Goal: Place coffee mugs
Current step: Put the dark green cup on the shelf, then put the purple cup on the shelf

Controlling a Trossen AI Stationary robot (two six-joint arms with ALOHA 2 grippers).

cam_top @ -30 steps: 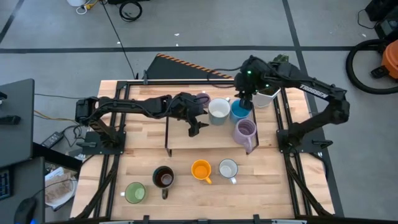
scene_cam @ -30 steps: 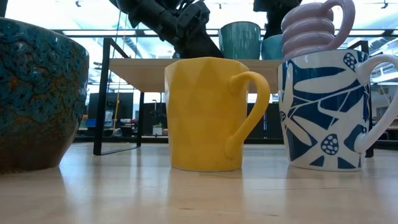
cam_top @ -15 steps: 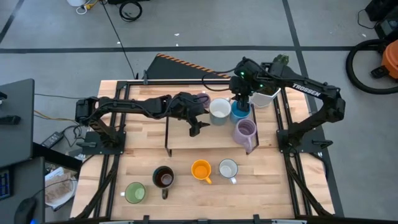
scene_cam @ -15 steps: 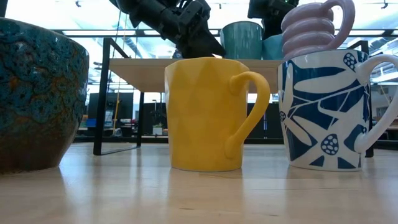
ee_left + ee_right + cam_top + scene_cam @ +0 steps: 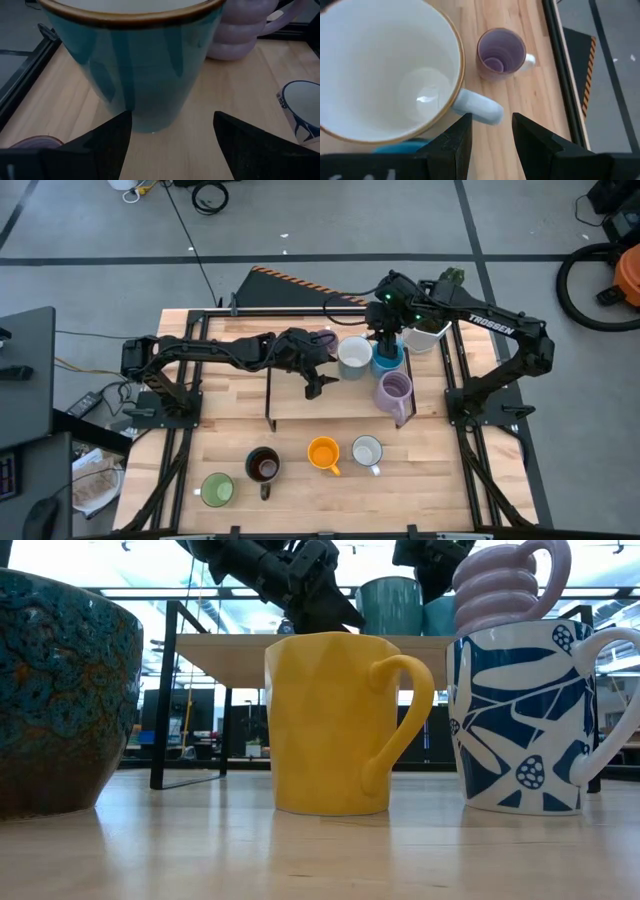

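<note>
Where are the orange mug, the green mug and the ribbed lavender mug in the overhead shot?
orange mug (image 5: pixel 322 452), high view, on its inside.
green mug (image 5: pixel 217 489), high view, on its inside.
ribbed lavender mug (image 5: pixel 393 389), high view, on its rim.

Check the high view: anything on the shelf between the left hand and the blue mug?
Yes. In the high view a white-lined teal mug stands between the open left hand and the blue mug.

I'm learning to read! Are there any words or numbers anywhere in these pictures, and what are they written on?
"TROSSEN": white letters on the right arm, seen from above.
Nothing else reads. The mugs carry patterns only, such as the blue leaves on the white mug, and no words show on the left arm.
</note>
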